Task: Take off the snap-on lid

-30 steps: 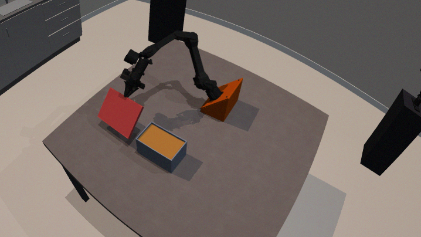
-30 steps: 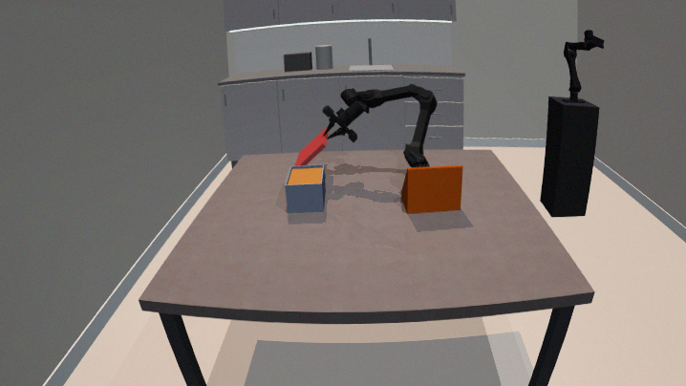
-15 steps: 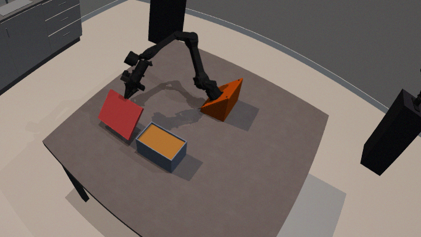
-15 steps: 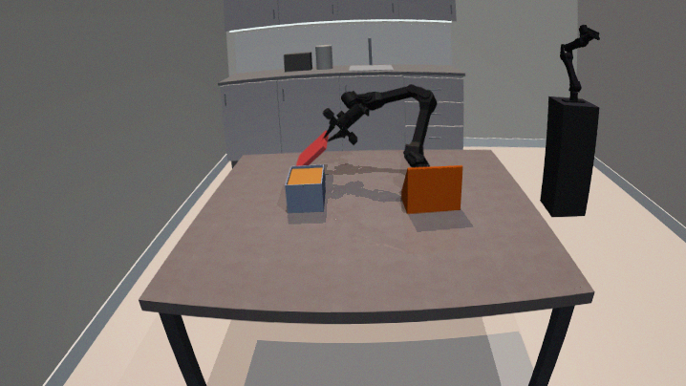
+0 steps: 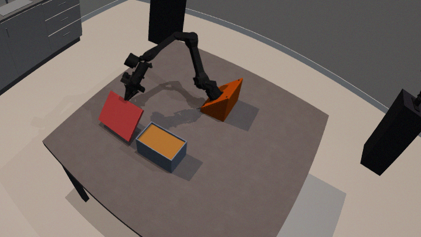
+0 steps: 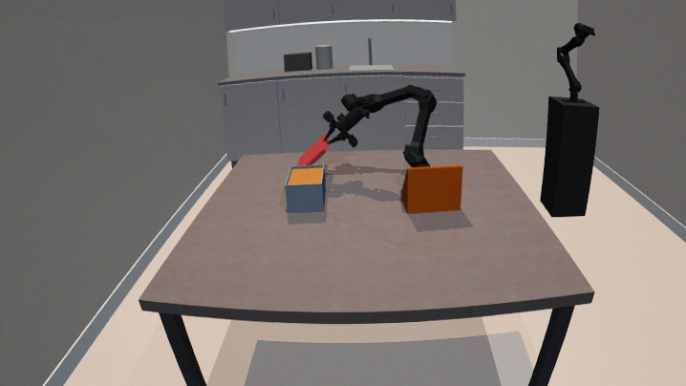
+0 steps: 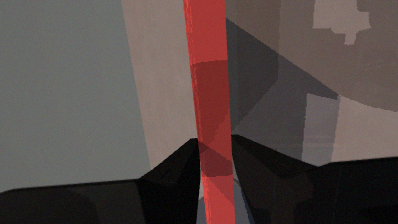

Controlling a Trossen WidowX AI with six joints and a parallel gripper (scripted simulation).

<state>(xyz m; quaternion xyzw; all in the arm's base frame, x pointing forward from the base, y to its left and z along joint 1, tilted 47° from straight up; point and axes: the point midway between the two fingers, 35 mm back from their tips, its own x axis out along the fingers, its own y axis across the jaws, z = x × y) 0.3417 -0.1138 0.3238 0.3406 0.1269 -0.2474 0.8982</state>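
Observation:
The red lid (image 5: 121, 116) (image 6: 313, 151) (image 7: 211, 95) is off the box and steeply tilted, its upper edge at the fingers and its lower edge down close to the table. Whether that lower edge touches the table is hard to tell. My gripper (image 5: 125, 98) (image 6: 327, 139) (image 7: 214, 144) is shut on the lid's upper edge. The blue-grey storage box (image 5: 153, 154) (image 6: 305, 198) stands upright and open on the table beside the lid, with an orange surface inside it. In the wrist view the lid shows as a narrow red strip between both fingers.
The table (image 5: 244, 182) (image 6: 364, 268) carries an orange wedge-shaped block (image 5: 226, 109) (image 6: 434, 189) near the arm's base, right of the box. The table's left edge lies beyond the lid in the top view. A black pedestal (image 5: 385, 138) (image 6: 568, 158) stands off the table.

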